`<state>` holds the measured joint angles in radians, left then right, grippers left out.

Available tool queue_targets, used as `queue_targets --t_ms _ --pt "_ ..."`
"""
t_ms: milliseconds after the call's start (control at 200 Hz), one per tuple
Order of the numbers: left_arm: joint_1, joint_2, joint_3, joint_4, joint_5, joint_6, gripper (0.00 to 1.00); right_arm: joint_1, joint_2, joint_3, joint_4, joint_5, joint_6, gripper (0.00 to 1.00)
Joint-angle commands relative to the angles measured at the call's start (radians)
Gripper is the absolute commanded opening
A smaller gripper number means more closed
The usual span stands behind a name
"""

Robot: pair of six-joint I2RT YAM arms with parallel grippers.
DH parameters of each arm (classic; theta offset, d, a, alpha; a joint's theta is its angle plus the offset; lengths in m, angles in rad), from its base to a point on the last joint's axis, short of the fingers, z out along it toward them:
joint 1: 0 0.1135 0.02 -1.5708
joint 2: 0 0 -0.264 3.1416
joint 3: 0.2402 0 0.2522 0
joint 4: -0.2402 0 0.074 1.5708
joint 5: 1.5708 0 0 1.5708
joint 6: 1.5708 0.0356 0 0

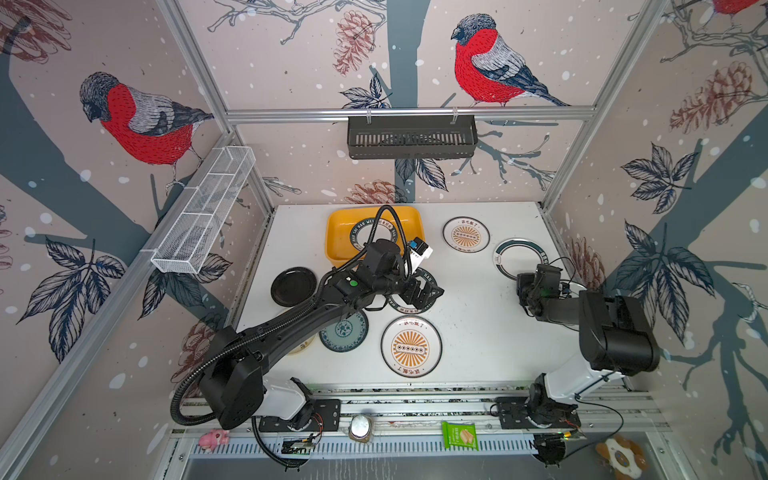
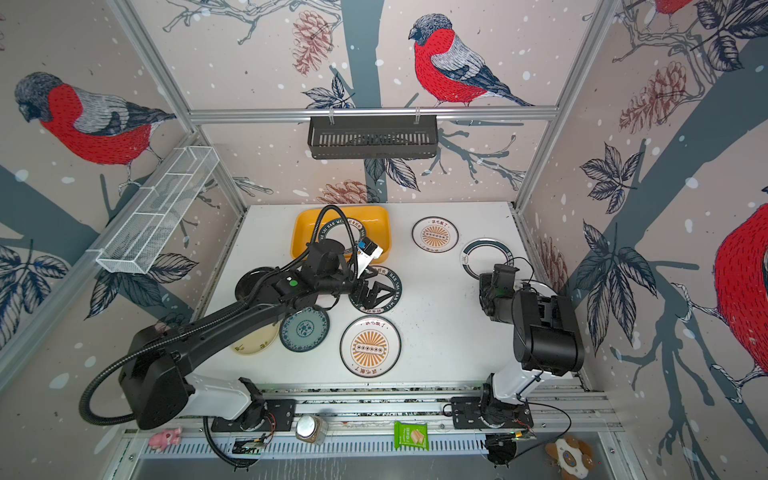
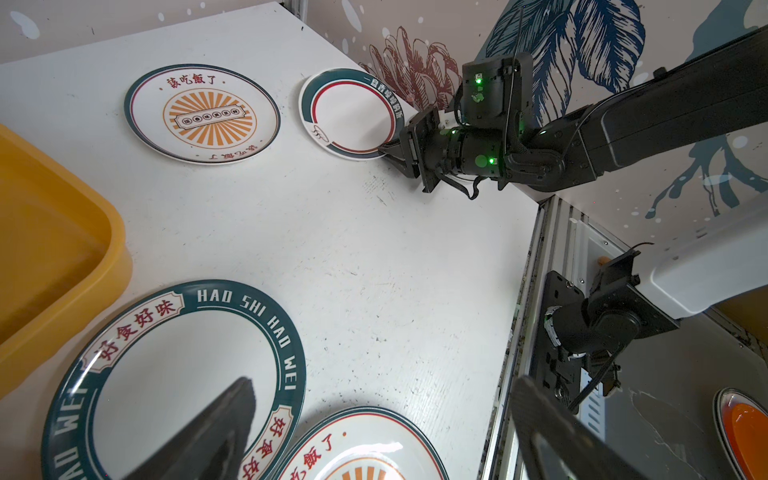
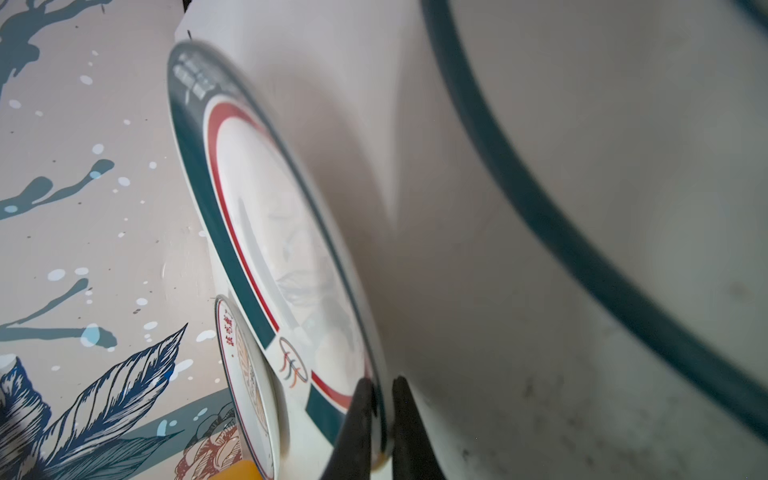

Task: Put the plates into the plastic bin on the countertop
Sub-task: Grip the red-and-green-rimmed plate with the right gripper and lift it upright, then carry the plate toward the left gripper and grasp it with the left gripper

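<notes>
Top views: we count one plate (image 1: 358,239) inside the plastic bin (image 1: 338,235); outside it, right pincer (image 4: 380,386) pinches a second plate (image 4: 270,228), left pincer (image 1: 420,291) spread.

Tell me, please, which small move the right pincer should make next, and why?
Probably a small lift. The right pincer appears shut on the rim of the green-and-red ringed plate, which rests on the countertop; raising it would clear the surface before carrying it toward the yellow bin.

Black arms (image 1: 291,328), white base links (image 1: 282,399), ribbed black conduit (image 1: 173,405), green lights (image 1: 353,284)
</notes>
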<state>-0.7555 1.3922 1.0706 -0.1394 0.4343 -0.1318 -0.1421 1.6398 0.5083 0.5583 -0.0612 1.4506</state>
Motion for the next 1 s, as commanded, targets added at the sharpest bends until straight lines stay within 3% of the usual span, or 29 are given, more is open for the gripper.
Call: queue_targets --t_ms 0,265,470,781,891,996 --pt "0.000 0.001 0.009 0.001 -0.008 0.002 0.96 0.007 -0.001 -0.010 -0.042 0.015 0.000 0.04" --pt "0.000 0.002 0.019 -0.013 -0.036 0.006 0.96 0.020 -0.056 -0.011 -0.035 -0.013 -0.043 0.01" --pt "0.001 -0.004 0.041 -0.036 -0.044 -0.002 0.96 0.051 -0.220 -0.083 0.019 -0.059 -0.019 0.01" --pt "0.022 -0.006 0.058 -0.042 -0.030 -0.046 0.96 0.271 -0.529 -0.044 -0.121 -0.098 -0.162 0.01" --pt "0.105 0.002 0.060 -0.025 0.010 -0.122 0.96 0.373 -0.627 -0.003 -0.220 -0.057 -0.215 0.01" --pt "0.212 0.017 0.056 0.030 0.159 -0.205 0.95 0.483 -0.695 0.010 -0.256 -0.011 -0.244 0.01"
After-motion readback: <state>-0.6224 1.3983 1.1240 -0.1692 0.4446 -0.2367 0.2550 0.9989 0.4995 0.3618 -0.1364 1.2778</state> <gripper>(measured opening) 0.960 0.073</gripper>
